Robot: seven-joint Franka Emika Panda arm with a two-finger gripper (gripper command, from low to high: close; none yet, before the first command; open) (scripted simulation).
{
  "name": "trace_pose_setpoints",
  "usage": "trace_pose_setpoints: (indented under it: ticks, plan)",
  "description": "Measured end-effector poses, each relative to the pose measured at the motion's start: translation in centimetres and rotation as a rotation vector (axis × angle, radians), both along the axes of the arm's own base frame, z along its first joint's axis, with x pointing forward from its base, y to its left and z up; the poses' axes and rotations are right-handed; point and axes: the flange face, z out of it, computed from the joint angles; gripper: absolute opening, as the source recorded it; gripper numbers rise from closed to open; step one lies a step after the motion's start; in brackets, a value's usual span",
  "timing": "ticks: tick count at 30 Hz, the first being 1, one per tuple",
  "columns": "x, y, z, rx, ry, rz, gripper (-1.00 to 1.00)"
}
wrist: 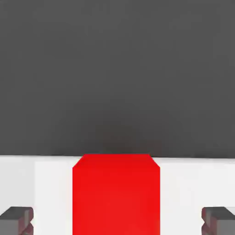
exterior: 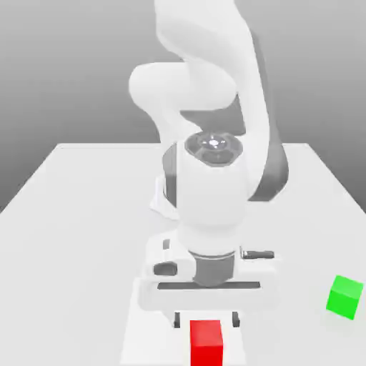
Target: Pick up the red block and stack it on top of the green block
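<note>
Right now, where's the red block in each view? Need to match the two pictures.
Exterior view: red block sits at the bottom centre, on the white table just below the open claw, between its fingertips.
Hand view: red block is central, between the two dark fingertips.
Shared landmark: the claw's fingertips flanking the block.

Even, soft light falls from above; the white worktop (exterior: 64, 236) is bright, without glare. A faint pale shadow lies beneath the arm (exterior: 214, 193). Edges render crisp and undistorted, the backdrop dim grey.
</note>
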Motion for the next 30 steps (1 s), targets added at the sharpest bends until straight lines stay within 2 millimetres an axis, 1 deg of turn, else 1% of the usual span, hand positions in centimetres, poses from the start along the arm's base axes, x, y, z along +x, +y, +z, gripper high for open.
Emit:
trace_pose_setpoints:
  ticks: [5,6,7,9,11,12,14,17,19,21,22,23,24,26,27,30]
  plan:
    - [0.0,0.0,0.0,0.0,0.0,0.0,-1.0]
    - [0.0,0.0,-0.6,0.0,0.0,0.001,-1.0]
    - [0.0,0.0,-0.3,0.0,-0.001,0.0,-1.0]
    - [0.1,0.0,1.6,0.0,0.0,0.0,-1.0]
    - [0.0,0.0,4.0,0.0,0.0,0.0,-1.0]
    - [-0.1,0.6,5.1,0.001,0.0,0.006,-1.0]
    - [-0.9,5.3,6.2,0.004,0.0,0.044,-1.0]
    - [-3.1,12.8,7.3,0.007,0.001,0.107,-1.0]
    - [-5.4,17.8,8.0,0.007,0.002,0.152,-1.0]
    - [-8.5,22.8,8.8,0.005,0.001,0.201,-1.0]
    - [-10.0,25.0,8.7,0.003,0.001,0.223,-1.0]
    - [-10.8,26.1,8.0,0.002,-0.001,0.234,-1.0]
    - [-11.1,26.6,7.1,0.001,-0.001,0.239,-1.0]
    - [-11.5,27.0,4.7,0.001,-0.002,0.244,-1.0]
    - [-11.6,27.1,3.5,0.001,-0.001,0.245,1.0]
    - [-11.6,27.1,3.5,0.001,-0.001,0.245,1.0]
